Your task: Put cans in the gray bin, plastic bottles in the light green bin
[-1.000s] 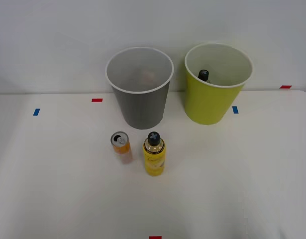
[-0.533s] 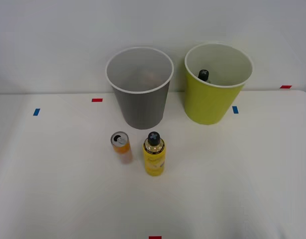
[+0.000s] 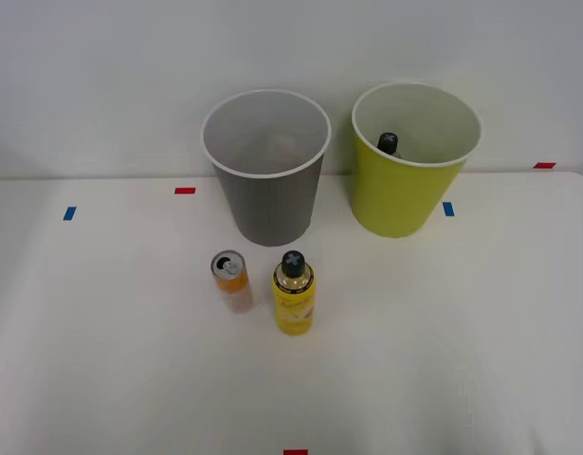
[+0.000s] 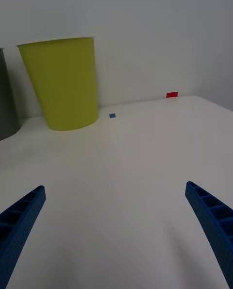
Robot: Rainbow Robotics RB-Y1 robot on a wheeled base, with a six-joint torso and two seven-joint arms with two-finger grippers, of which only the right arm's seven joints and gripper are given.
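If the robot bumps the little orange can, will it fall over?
Maybe. The orange can stands upright and is slim, so a high nudge could tip it. Being round, it would probably roll once down. It stands close beside the yellow bottle, so a sideways push may knock that too.

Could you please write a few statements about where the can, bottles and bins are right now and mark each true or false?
1. The orange can stands upright on the table. True.
2. The yellow bottle lies on its side. False: it stands upright, just beside the can on the robot's right.
3. A black-capped bottle is inside the light green bin. True.
4. The gray bin stands to the robot's right of the light green bin. False: it stands to its left.
5. The right gripper grips the can. False: its fingers are spread apart over bare table, holding nothing.
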